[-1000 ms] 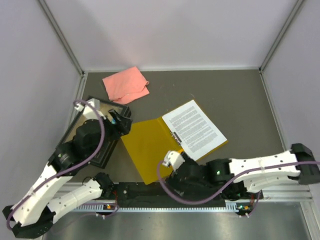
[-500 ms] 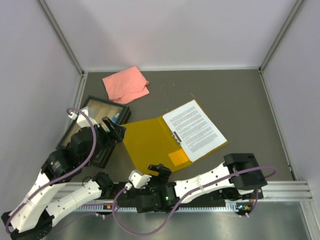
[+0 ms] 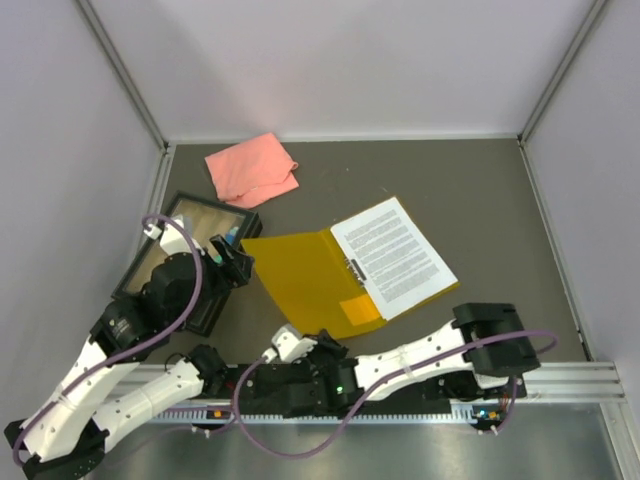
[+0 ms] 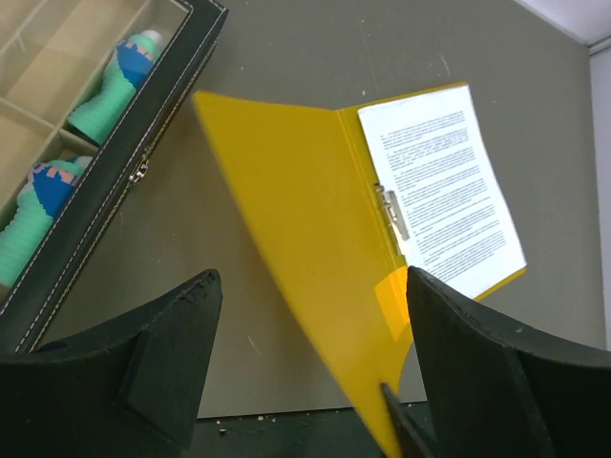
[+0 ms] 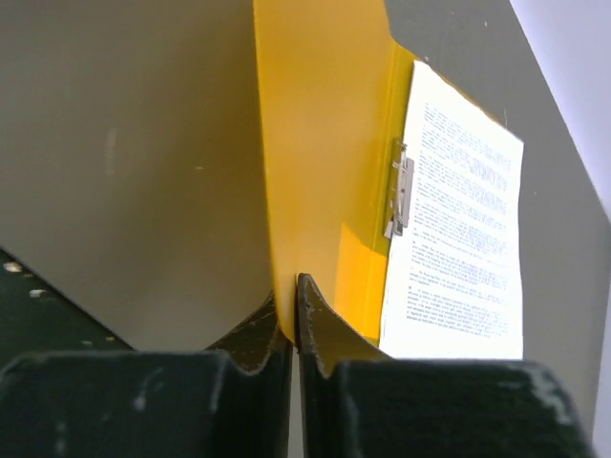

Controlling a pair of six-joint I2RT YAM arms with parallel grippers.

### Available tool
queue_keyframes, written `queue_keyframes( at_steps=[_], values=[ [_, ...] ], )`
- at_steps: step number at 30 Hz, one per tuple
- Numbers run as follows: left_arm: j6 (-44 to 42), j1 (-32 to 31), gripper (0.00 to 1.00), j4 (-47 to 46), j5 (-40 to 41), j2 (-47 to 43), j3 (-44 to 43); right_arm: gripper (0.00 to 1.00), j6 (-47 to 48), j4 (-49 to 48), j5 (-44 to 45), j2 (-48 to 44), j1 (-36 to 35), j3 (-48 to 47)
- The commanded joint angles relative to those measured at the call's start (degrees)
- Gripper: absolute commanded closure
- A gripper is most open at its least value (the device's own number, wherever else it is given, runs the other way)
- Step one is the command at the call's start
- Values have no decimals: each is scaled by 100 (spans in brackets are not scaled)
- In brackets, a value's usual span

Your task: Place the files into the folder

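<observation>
**Yellow folder lies open, one corner pinched**

The flat yellow-orange plastic folder (image 3: 295, 272) lies open in the middle of the grey table (image 3: 470, 190). It looks smooth and a bit shiny. The white paper sheets (image 3: 396, 256), full of tiny black writing, lie flat on its right half. A small silver metal clip (image 4: 390, 211) sits along the fold, at the left edge of the sheets.

The right gripper (image 3: 323, 346) is at the near corner of the folder's left cover. Its two black fingers are pressed together with the thin yellow cover between them. That cover tips up off the table at this corner.

The left gripper (image 3: 233, 262) hangs just left of the folder. Its jaws are spread wide and hold nothing.

A black box (image 3: 215, 207) with white stitching and little wooden rooms lies on the left, under the left arm. A soft, crumpled pink cloth (image 3: 252, 168) lies at the back of the table, well apart from the folder.

The right wrist camera shows the pinch up close (image 5: 291, 291), with the cover seen almost edge-on. The left wrist camera looks between the wide fingers (image 4: 313, 277) and shows green rolls (image 4: 107, 93) with blue and pink tops in the box. The top camera cannot show these rolls clearly.
</observation>
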State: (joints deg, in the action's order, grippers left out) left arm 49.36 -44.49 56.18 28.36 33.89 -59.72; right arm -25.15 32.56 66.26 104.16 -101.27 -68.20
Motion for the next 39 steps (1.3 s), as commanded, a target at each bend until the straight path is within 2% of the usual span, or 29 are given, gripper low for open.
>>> queue_keyframes(
  at_steps=[1, 7, 13, 18, 22, 23, 24, 27, 28, 31, 36, 39],
  values=[
    [-85, 19, 18, -362, -15, 188, 163, 100, -517, -398, -33, -1141, 380, 691],
    [-67, 19, 18, -538, -85, 355, 303, 100, -368, -1776, -1166, -2776, 1204, 2028],
    [-23, 19, 19, -670, -102, 399, 418, 100, -648, -2314, -2678, -4332, 2435, 2933],
    [-23, 19, 19, -688, -173, 478, 470, 100, -1053, -2746, -4321, -5519, 4271, 3664],
    [-15, 19, 19, -740, -278, 531, 532, 100, -1360, -2545, -5341, -6362, 5756, 4034],
    [-6, 19, 19, -766, -313, 540, 558, 100, -1387, -2483, -5717, -6451, 6029, 4069],
    [-6, 19, 19, -775, -331, 540, 567, 100, -1405, -2334, -5921, -6548, 6641, 4148],
    [3, 19, 18, -828, -392, 549, 611, 100, -1449, -2009, -6581, -6654, 7462, 4245],
    [12, 19, 19, -846, -410, 549, 620, 100, -1467, -1921, -6817, -6628, 7934, 4324],
    [21, 19, 19, -890, -480, 540, 664, 100, -1423, -1683, -7003, -6523, 8691, 4543],
    [47, 19, 18, -907, -542, 540, 743, 99, -1659, -1104, -6382, -6287, 9116, 4773],
    [47, 19, 18, -925, -577, 540, 787, 82, -1783, -839, -5932, -5743, 9222, 4712]
  ],
)
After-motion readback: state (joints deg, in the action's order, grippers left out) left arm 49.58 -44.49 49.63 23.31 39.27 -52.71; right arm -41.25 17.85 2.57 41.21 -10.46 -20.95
